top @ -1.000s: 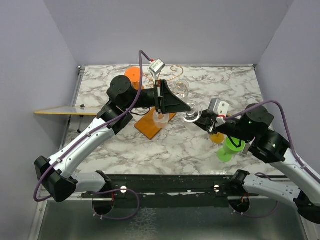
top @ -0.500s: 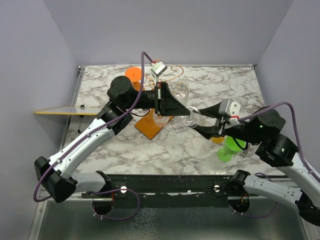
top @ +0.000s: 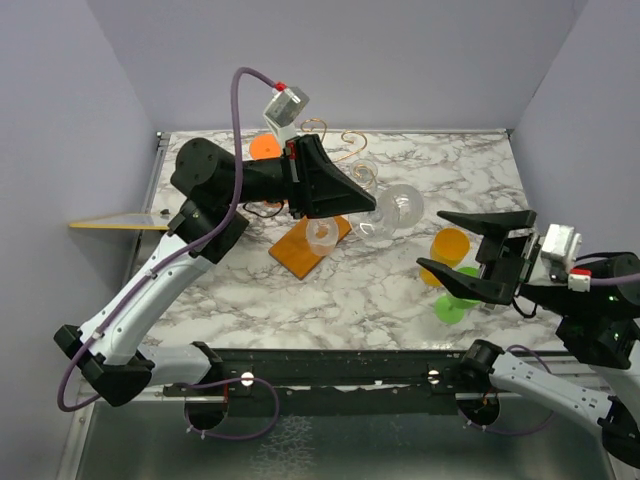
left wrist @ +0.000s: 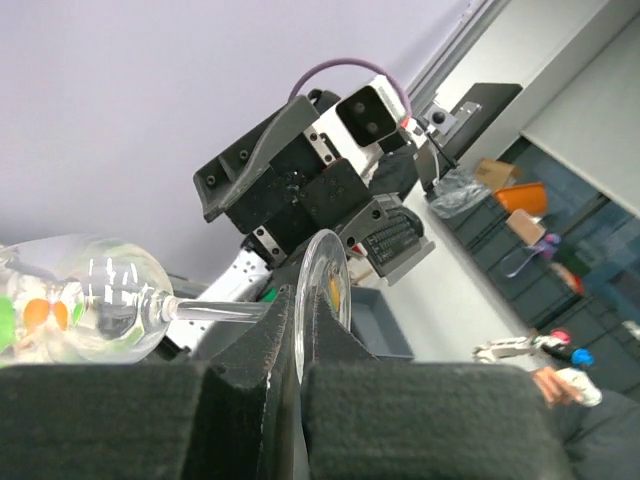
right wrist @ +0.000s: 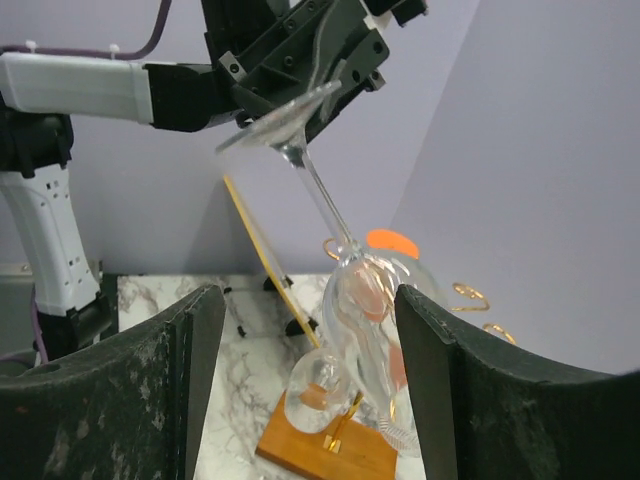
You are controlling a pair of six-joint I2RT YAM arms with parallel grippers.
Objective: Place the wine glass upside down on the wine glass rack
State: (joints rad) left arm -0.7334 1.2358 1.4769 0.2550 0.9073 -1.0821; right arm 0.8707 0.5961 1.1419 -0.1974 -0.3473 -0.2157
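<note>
Wine glass (top: pixel 397 207) hangs sideways over the worktop (top: pixel 300 300) at the rack's (top: pixel 305 250) 4 o'clock, its foot clenched in the outstretched left arm's claw (top: pixel 366 203), the right claw (top: pixel 432 240) gaping, holding nothing, at its 4 o'clock.

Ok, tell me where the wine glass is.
Top view, centre: wine glass held aloft by its foot in the left pincer, just right of the rack.

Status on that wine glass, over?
Left gripper shut on wine glass foot. Right gripper open, clear. Wine glass aloft near rack, not hung. Second glass on rack.
</note>
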